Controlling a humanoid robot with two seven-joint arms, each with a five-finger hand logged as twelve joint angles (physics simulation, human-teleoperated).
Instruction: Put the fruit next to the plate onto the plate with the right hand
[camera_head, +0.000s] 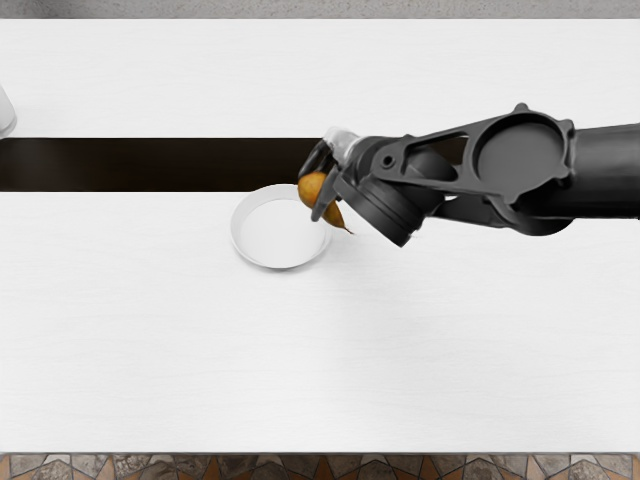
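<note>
Starting at the left edge, there's a sliver of some pale grey object (4, 110) poking in (too little of it shows to say what it is). No left arm anywhere.

Then the round white plate (268, 238), sitting on the white tabletop (300, 350) just below the dark strip (150, 165) that runs across it. The dish is bare inside, nothing resting in the middle.

Right at its upper-right rim is the yellow-orange pear-shaped fruit (313, 187), overlapping the rim from this angle. The dark five-fingered right hand (333, 176) has it wrapped, fingers (325, 203) curled around it, so it's a proper clamp. I can't tell whether the fruit is hanging in the air or touching the rim.

The bulky dark grey right arm (520, 165) comes in from the right.

My take: we're at the placing step. I'd carry the fruit a bit further left so it's over the plate's centre, lower it until it's seated, and only then let go. Pears roll, and dropping it on the rim would likely send it back onto the table.
</note>
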